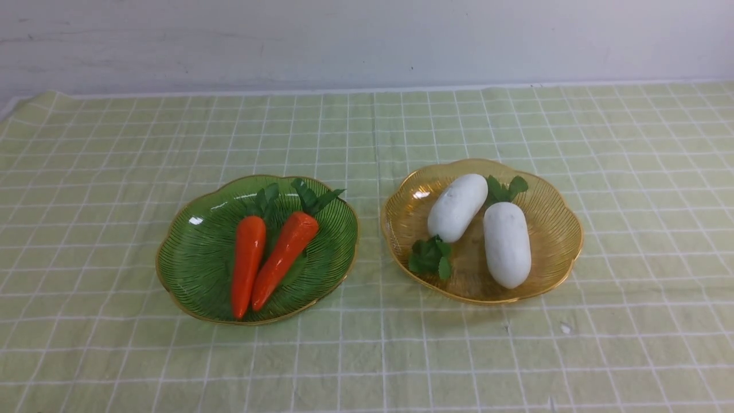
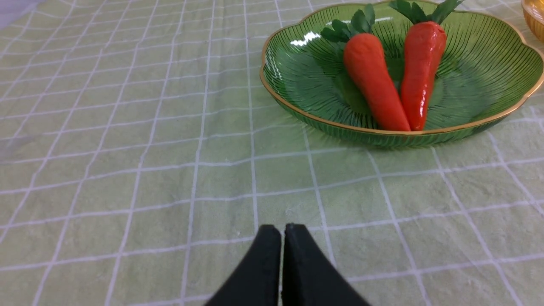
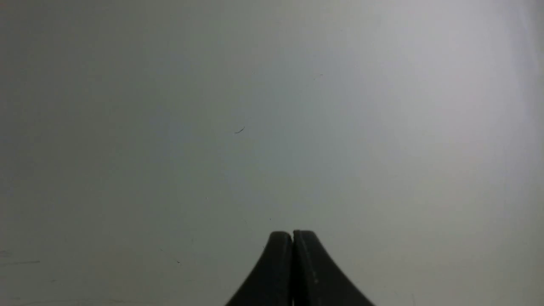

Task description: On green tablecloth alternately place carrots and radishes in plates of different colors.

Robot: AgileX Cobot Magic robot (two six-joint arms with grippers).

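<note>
Black and wedge-shaped, the left gripper has its jaws pressed together on nothing, low over the green tablecloth, well short of the green plate. The right gripper is likewise closed and empty; its wrist view faces only a plain grey-white surface, probably a wall or bare tabletop, though that view cannot settle which. Neither arm appears in the front view.

Both carrots lie side by side in the green plate on the robot's left, leaves toward the far rim, tips nearly meeting at the near rim. Both radishes lie in the amber plate on the right, close together near the middle, one with its leaves to the near left, the other's to the far side.

Handling, as judged:
- Carrots: glossy, apparently hard plastic, light, liable to slip; best taken across the thick upper body, not the taper.
- Radishes: matte and foam-like, light, likely to give slightly under the jaws, so they should hold well; take them across the mid-body.
- Plates: thin, ribbed and light; may slide on the wrinkled cloth if nudged.
</note>
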